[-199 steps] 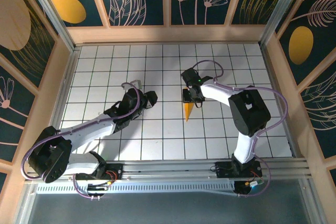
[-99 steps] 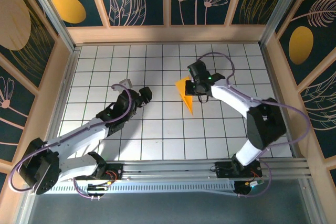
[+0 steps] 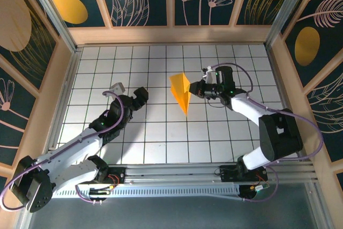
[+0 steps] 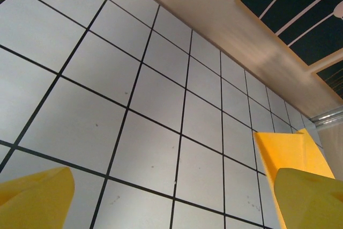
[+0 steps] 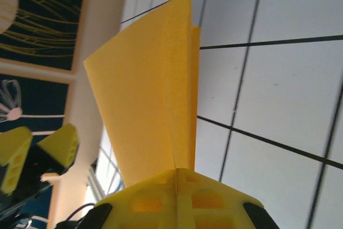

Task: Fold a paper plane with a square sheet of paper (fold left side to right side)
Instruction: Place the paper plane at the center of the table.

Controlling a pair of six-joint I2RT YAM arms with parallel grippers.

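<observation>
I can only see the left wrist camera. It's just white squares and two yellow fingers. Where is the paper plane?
Observer: The right gripper has it, shut on one edge of the paper plane.
Operator: Is my gripper close to it?
Observer: No. The left gripper hangs open to the plane's left, with bare tiles between them.
Operator: Which way does the pointy end go?
Observer: The sharp tip points toward the arm bases.
</observation>
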